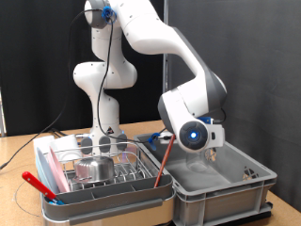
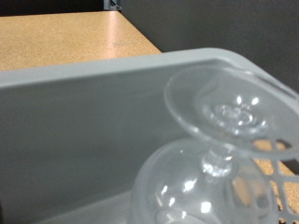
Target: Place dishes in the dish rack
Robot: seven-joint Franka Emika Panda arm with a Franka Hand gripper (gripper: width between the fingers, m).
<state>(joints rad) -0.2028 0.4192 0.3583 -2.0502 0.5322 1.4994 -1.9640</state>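
The dish rack [image 1: 141,179] is a wire rack in a pale tray at the exterior view's lower left. A pink plate [image 1: 56,169] stands on edge in it, near its left side. A shiny steel cup [image 1: 94,168] sits in its middle. A thin red stick [image 1: 165,162] leans at its right end. My gripper [image 1: 213,153] reaches down into the grey plastic bin [image 1: 230,193] on the right. In the wrist view a clear stemmed glass [image 2: 215,140] stands upside down in the bin [image 2: 84,121], close below the camera. My fingers do not show there.
A second red utensil [image 1: 38,184] lies across the rack's front left corner. A grid-like opening is in the bin's right side. The wooden table [image 1: 19,160] extends to the left, with a black cable on it. A dark curtain hangs behind.
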